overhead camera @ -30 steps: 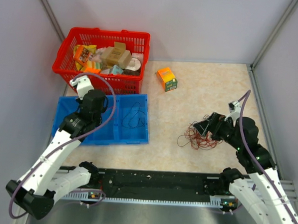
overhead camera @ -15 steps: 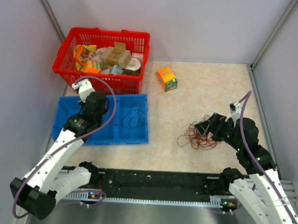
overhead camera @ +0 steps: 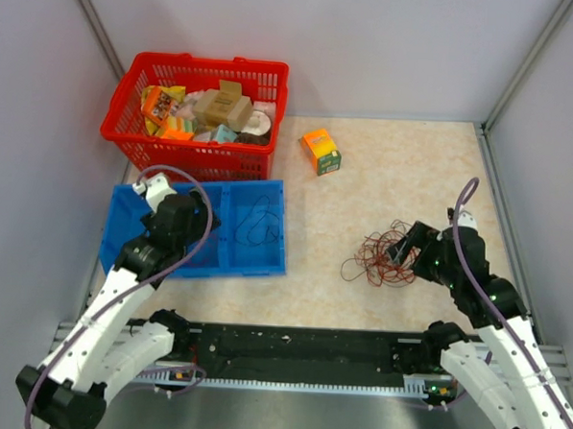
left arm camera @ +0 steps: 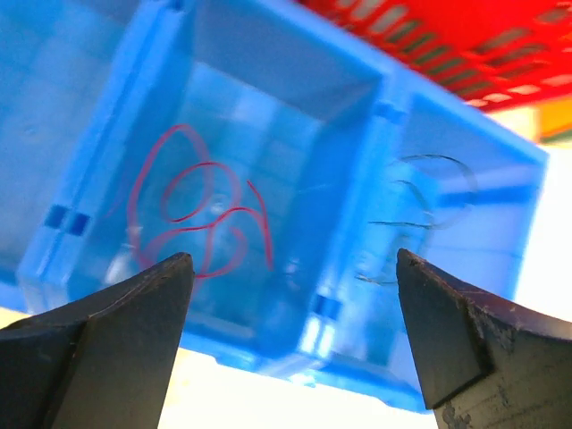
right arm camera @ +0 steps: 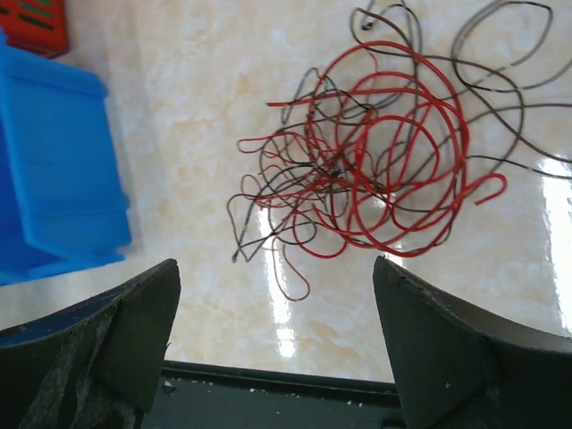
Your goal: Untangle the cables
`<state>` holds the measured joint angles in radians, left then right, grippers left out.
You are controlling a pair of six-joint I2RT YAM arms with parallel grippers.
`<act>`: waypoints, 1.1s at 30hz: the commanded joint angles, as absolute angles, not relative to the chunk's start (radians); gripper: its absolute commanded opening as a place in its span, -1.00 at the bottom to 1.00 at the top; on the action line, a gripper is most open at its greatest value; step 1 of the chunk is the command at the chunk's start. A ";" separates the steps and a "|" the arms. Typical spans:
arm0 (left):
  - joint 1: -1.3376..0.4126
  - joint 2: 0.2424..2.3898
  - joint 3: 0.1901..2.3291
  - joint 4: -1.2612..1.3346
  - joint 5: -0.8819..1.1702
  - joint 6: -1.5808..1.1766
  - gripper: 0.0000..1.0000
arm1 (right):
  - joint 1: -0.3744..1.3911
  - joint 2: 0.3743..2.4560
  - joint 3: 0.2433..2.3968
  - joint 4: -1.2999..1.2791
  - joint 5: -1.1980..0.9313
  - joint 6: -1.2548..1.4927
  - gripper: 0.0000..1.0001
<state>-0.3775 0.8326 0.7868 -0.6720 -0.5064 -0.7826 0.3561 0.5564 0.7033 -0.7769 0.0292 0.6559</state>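
Observation:
The cables (overhead camera: 380, 261) lie as a tangle of thin red and dark wires on the beige table, spread wide in the right wrist view (right arm camera: 375, 170). My right gripper (overhead camera: 407, 248) (right arm camera: 275, 264) hovers open just right of the tangle, nothing between its fingers. One red wire (left arm camera: 192, 214) lies looped in the middle compartment of the blue bin (overhead camera: 265, 263) (left arm camera: 268, 89). A dark wire (overhead camera: 259, 223) (left arm camera: 420, 192) lies in the right compartment. My left gripper (overhead camera: 202, 216) (left arm camera: 293, 257) is open over the bin and holds nothing.
A red basket (overhead camera: 189, 152) full of boxes stands behind the bin. A small orange box (overhead camera: 321, 150) sits at the table's back middle. A black rail (overhead camera: 299, 345) runs along the near edge. Grey walls close in left, right and back.
My left gripper has opened and its arm has drawn back a little toward the near edge. My right arm has shifted slightly back and to the right of the tangle.

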 commanded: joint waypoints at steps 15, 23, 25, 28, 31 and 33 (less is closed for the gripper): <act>-0.995 1.430 1.150 -0.044 0.241 -0.402 0.90 | 0.120 0.505 0.562 -0.822 0.019 0.819 0.51; -1.043 1.739 1.359 -0.156 0.216 -0.347 0.72 | 0.051 0.436 0.442 -0.704 -0.135 0.910 0.35; -1.048 1.767 1.362 -0.146 0.229 -0.350 0.72 | 0.051 0.425 0.410 -0.680 -0.143 0.926 0.33; -1.057 1.830 1.393 -0.143 0.262 -0.362 0.69 | 0.051 0.400 0.370 -0.663 -0.112 0.945 0.30; -1.063 1.885 1.440 -0.149 0.272 -0.373 0.51 | 0.051 0.390 0.335 -0.608 -0.126 0.946 0.29; -1.065 1.917 1.475 -0.175 0.241 -0.380 0.26 | 0.051 0.403 0.312 -0.565 -0.147 0.940 0.28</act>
